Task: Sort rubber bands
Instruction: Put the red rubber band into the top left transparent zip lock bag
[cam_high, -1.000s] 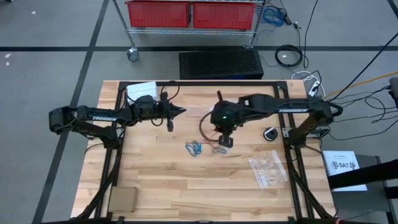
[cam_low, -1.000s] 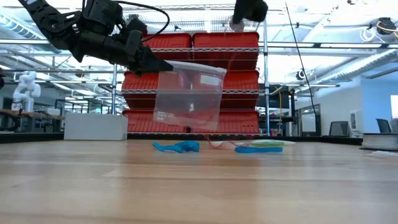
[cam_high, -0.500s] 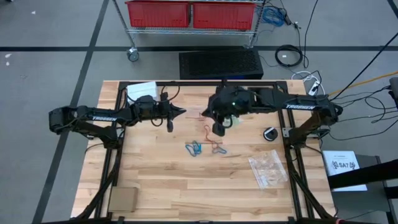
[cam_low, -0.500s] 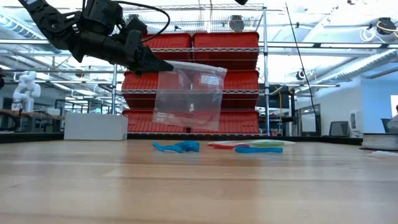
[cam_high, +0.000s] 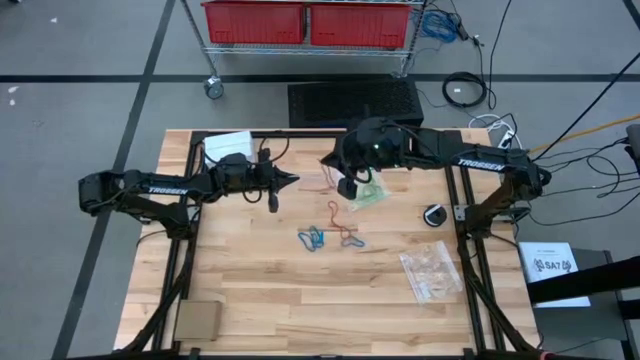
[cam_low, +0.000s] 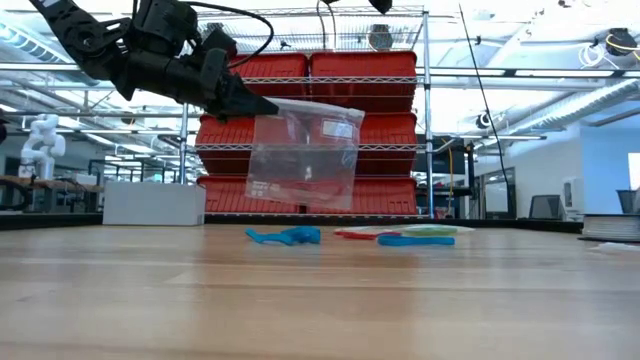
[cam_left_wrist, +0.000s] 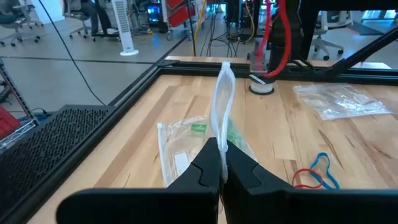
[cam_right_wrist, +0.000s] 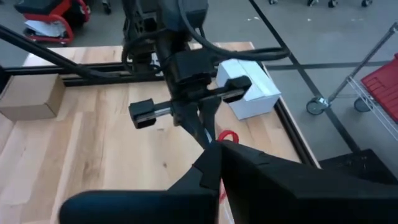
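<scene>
Left gripper (cam_low: 262, 103): clamped on clear bag (cam_low: 303, 155), held aloft. Right gripper (cam_right_wrist: 214, 146): closed on red band (cam_right_wrist: 227, 136). Advice: feed band squarely into bag mouth.

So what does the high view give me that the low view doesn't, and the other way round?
Only the high view shows the right gripper, shut with a red rubber band trailing from it, near the left gripper; it also shows a bag with green inside lying on the table and a second clear bag lying toward the right side. Only the low view shows that the clear bag pinched by the left gripper hangs clear of the table. Both show the blue rubber bands lying loose on the wood.
</scene>
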